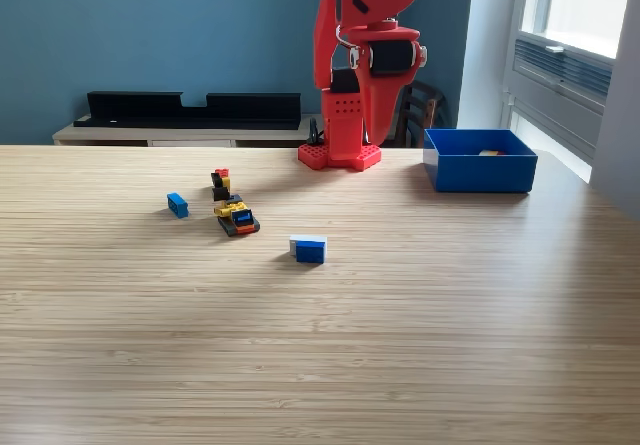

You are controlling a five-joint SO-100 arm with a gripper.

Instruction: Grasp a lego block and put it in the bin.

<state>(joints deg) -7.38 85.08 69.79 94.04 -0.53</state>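
**Operator:** Report task status.

**Technician:** The red arm (pixel 360 75) stands folded upright on its base at the far edge of the wooden table (pixel 400 345), near centre in the exterior view. It is not extended toward any block. The gripper (pixel 314 154) appears only as a dark tip low beside the base on the view's right; whether its fingers are released or clenched cannot be told from this view. Nothing is visibly carried.

**Operator:** Location of the bin?

**Technician:** The blue bin (pixel 480 172) sits at the far right of the table, just beside the arm's base. A pale item (pixel 489 152) shows inside, against the far wall; it may be a block already deposited, but it is too small to identify.

**Operator:** Blocks outstanding?

**Technician:** Four positions on the table. A small blue block (pixel 178 205) lies far left. A dark, red and yellow cluster (pixel 221 182) lies to its right. Just nearer the camera is a yellow, blue and black cluster (pixel 237 217). A blue-and-white block (pixel 309 249) lies nearest, close to centre, well apart from the bin.

**Operator:** Assessment?

**Technician:** At most one deposit is complete. No grasp is in progress. Remaining per block: reach, close, lift, carry right, release over the bin.
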